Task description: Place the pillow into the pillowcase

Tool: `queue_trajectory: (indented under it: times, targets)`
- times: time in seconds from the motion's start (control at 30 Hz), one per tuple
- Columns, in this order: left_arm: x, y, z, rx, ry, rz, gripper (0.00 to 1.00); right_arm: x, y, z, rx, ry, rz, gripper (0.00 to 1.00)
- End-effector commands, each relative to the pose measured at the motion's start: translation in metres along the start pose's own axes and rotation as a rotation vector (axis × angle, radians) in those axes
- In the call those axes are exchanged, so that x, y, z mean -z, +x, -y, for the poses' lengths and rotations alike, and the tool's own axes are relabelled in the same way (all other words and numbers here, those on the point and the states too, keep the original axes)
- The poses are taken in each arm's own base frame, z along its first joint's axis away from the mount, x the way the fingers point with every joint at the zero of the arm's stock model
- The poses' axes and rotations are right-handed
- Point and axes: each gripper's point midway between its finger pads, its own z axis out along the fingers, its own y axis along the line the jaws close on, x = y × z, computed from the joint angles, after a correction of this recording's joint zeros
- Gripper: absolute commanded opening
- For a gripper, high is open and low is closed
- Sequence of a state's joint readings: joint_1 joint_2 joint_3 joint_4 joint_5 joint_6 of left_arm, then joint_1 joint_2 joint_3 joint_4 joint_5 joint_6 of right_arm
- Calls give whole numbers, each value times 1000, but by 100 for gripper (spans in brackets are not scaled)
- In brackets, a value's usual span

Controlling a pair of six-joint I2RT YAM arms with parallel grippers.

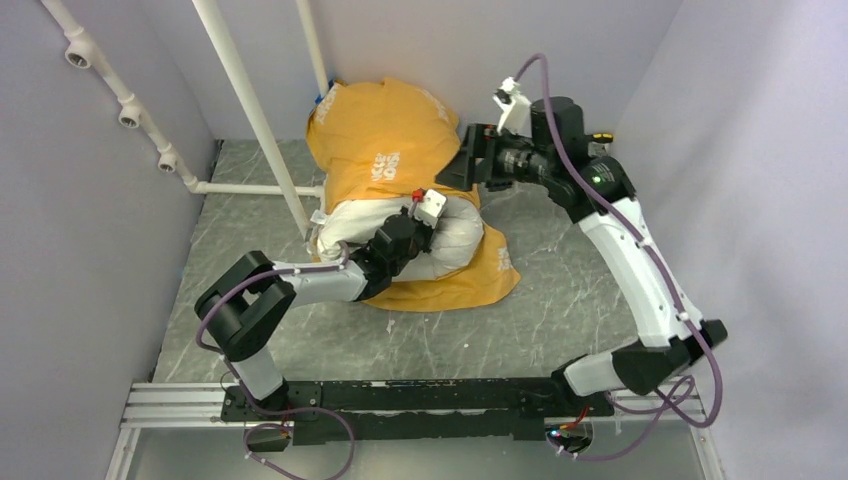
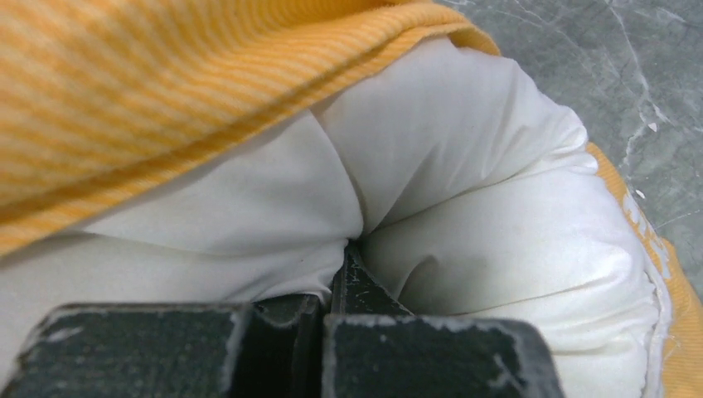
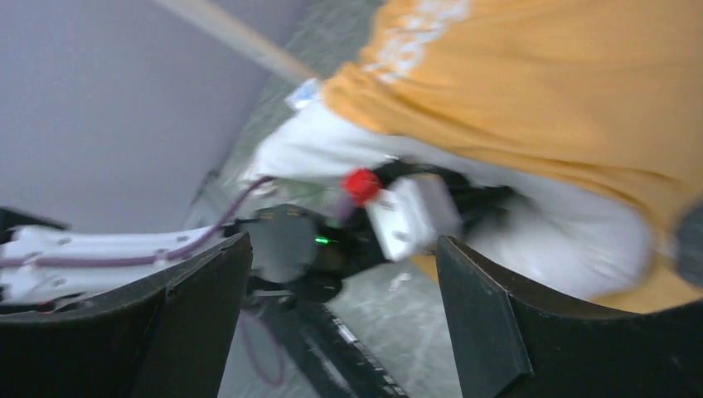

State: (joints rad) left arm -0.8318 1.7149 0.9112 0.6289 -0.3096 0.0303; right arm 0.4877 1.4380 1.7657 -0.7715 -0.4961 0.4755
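The pillowcase (image 1: 385,150) lies yellow-orange side up with white lettering at the back middle of the table. The white pillow (image 1: 455,240) sticks out of its near opening, most of it inside. My left gripper (image 1: 425,228) is shut, its fingertips pressed into a fold of the pillow (image 2: 464,232) just below the pillowcase hem (image 2: 207,91). My right gripper (image 1: 462,163) is open and empty, raised beside the pillowcase's right side. In the blurred right wrist view both fingers frame the left arm, with the pillowcase (image 3: 539,83) and the pillow (image 3: 580,240) behind.
White pipes (image 1: 250,110) stand and run along the back left, close to the pillowcase. Grey walls enclose the marbled table (image 1: 560,290) on three sides. The black arm rail (image 1: 420,400) runs along the near edge.
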Motion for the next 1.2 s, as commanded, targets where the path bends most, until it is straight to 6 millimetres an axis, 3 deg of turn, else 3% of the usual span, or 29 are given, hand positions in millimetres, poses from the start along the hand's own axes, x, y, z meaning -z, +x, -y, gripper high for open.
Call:
queue_trajectory:
  times: [0.0,0.13,0.27,0.4,0.53,0.6,0.63,0.7,0.73,0.83,0.93,1.17]
  targets:
    - [27,79,-96,-55,-306,-270,0,25,20,89,26,368,-4,85]
    - [37,78,-98,23,-320,-281,0,22,77,161,-94,477,-99,84]
    - [45,73,-96,62,-300,-278,0,9,118,204,-191,478,-166,83]
    - [47,66,-95,76,-289,-264,0,-15,141,228,-215,433,-211,83]
    - [45,63,-92,95,-271,-260,0,-46,150,233,-225,306,-234,79]
    - [44,61,-91,114,-271,-249,0,-61,154,234,-243,239,-243,65]
    - [43,60,-92,125,-271,-241,0,-65,156,236,-255,231,-245,52]
    - [41,59,-94,149,-271,-233,0,-69,159,241,-275,235,-250,12]
    - [40,59,-94,158,-272,-231,0,-69,162,242,-281,244,-255,0]
    - [37,58,-99,172,-281,-227,0,-58,165,236,-278,264,-259,0]
    - [33,57,-106,175,-299,-226,0,-38,162,217,-263,255,-244,0]
    - [9,63,-123,182,-386,-240,0,4,150,118,-259,-76,-186,0]
